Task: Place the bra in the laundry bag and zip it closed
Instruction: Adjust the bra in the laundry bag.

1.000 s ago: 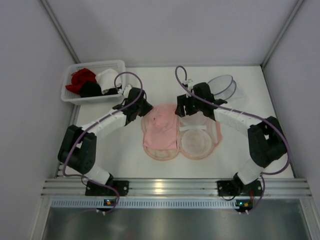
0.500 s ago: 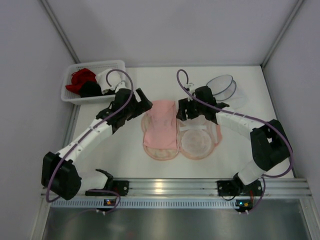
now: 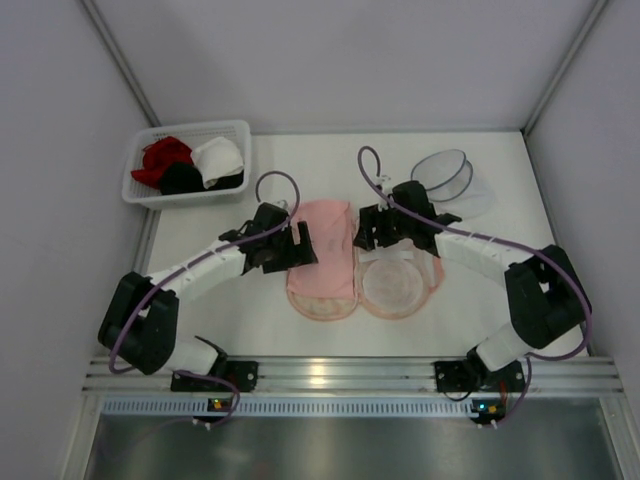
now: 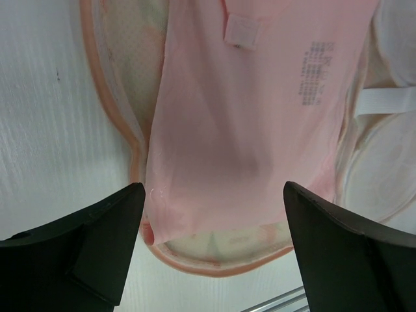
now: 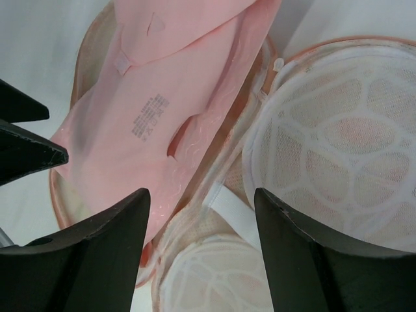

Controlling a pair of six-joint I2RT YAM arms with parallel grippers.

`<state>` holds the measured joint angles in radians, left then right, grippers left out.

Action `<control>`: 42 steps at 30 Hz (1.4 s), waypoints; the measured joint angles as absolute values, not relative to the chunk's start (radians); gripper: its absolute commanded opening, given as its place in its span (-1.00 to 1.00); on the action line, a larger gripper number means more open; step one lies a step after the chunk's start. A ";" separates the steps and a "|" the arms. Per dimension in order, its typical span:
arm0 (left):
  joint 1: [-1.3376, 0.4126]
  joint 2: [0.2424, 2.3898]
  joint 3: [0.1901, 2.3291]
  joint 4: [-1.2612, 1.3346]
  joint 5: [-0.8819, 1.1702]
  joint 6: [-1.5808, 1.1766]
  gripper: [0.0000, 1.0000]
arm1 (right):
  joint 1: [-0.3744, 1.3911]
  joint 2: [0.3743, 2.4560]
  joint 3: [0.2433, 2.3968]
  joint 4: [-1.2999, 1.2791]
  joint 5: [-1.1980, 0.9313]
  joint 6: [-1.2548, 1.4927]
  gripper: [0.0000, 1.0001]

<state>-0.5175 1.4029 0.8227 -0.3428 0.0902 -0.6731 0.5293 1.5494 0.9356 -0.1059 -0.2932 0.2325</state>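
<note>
The laundry bag (image 3: 322, 309) lies unzipped in two round halves mid-table. The pale pink bra (image 3: 325, 240) is folded over its left half. The right half (image 3: 395, 285) shows a white mesh dome. My left gripper (image 3: 300, 245) hovers open at the bra's left edge. In the left wrist view the bra (image 4: 260, 117) and the peach bag rim (image 4: 133, 149) lie below that gripper (image 4: 213, 250), untouched. My right gripper (image 3: 375, 228) is open above the seam between the halves. The right wrist view shows it (image 5: 201, 253) over the bra (image 5: 149, 110), a white strap (image 5: 227, 208) and the mesh dome (image 5: 344, 143).
A white basket (image 3: 140, 198) at the back left holds red, black and white garments. A second round mesh bag (image 3: 445, 175) lies at the back right. Grey walls close in both sides, and a metal rail (image 3: 330, 375) runs along the near edge.
My left gripper has opened, let go of the bra's upper left edge, and come down toward the near side along the bra. The right gripper has barely shifted.
</note>
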 measured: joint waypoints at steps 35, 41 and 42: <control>-0.518 1.287 0.610 -0.332 0.037 -0.908 -1.00 | 0.535 1.528 0.881 -0.096 -0.166 0.315 0.27; -0.521 1.184 0.589 -0.334 0.064 -0.918 -1.00 | 0.537 1.538 0.844 -0.049 -0.096 0.382 0.21; -0.522 1.164 0.588 -0.334 0.070 -0.919 -1.00 | 0.539 1.542 0.842 -0.045 -0.084 0.393 0.21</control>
